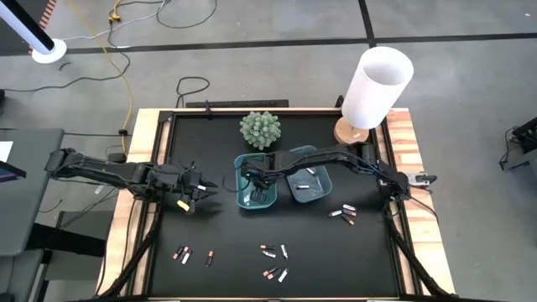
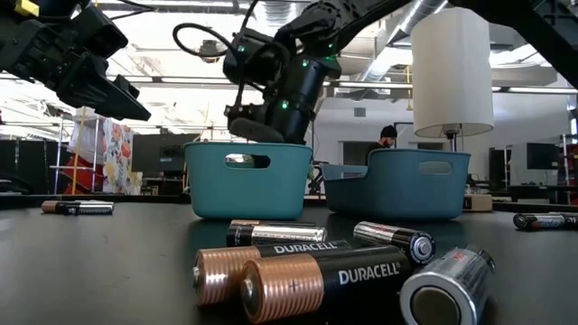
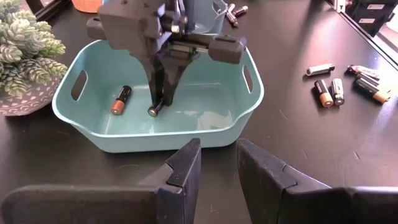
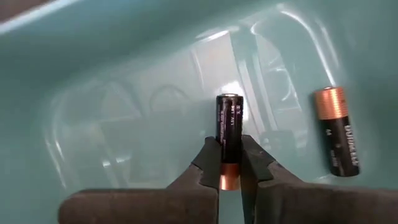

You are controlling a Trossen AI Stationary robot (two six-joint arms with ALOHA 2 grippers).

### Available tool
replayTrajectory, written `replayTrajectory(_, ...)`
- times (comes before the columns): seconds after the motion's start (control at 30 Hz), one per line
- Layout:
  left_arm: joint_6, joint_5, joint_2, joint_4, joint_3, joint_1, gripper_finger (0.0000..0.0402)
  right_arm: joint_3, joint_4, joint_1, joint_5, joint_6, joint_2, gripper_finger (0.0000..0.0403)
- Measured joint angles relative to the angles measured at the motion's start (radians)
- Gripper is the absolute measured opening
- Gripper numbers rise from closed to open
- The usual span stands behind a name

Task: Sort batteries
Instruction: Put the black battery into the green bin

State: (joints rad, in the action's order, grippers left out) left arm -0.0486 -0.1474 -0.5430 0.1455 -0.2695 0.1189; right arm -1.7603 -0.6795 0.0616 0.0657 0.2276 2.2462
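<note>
Hidden or unclear, as I find it:

- Battery (image 4: 227, 140) between my right hand (image 4: 231, 163) fingers: copper end partly covered by the fingers; label print too small to read.
- Inside of the left tray (image 2: 248, 181): walled off from the low view; my right hand's fingertips are lost behind its rim.
- Right tray (image 1: 309, 186): contents from above are pale specks, number uncertain.
- Loose batteries (image 1: 273, 260) on the table (image 1: 226, 239): too small from above to tell makes.
- Silver battery (image 2: 447, 287) up front: cut off by the bottom edge.
- Person (image 2: 386, 137) behind the trays: mostly hidden.
</note>
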Motion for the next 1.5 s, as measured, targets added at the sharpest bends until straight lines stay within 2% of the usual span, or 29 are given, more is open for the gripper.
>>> replayTrajectory(0.23,0.0,0.0,0.0,0.0,0.0,0.0,0.0097,-0.002,-0.002,0.0,0.007,-0.001,0.012,0.0035)
replayTrajectory(0.4,0.0,0.0,0.0,0.0,0.0,0.0,0.0097,0.0,0.004,0.0,-0.004,-0.001,-0.018,0.0056)
replayTrajectory(0.63,0.0,0.0,0.0,0.005,0.0,0.0,0.0097,0.0,0.0,0.0,-0.003,-0.001,-0.098,0.0101)
replayTrajectory(0.83,0.0,0.0,0.0,0.008,0.0,0.0,0.0097,0.0,-0.035,0.0,-0.003,-0.001,-0.194,0.0123)
replayTrajectory(1.03,-0.021,0.0,0.0,0.033,0.0,0.0,0.0097,0.0,-0.194,-0.007,0.008,0.032,-0.294,0.0126)
replayTrajectory(1.1,-0.023,0.0,0.0,0.038,0.0,0.0,0.0097,0.0,-0.272,-0.021,0.05,0.068,-0.331,0.0124)
replayTrajectory(1.27,-0.027,0.0,0.0,0.042,0.0,0.0,0.0097,0.058,-0.413,-0.097,0.245,0.186,-0.455,0.0119)
replayTrajectory(1.5,-0.035,0.0,0.0,0.045,0.0,0.0,0.0097,0.334,-0.447,-0.244,0.333,0.474,-0.708,0.0118)
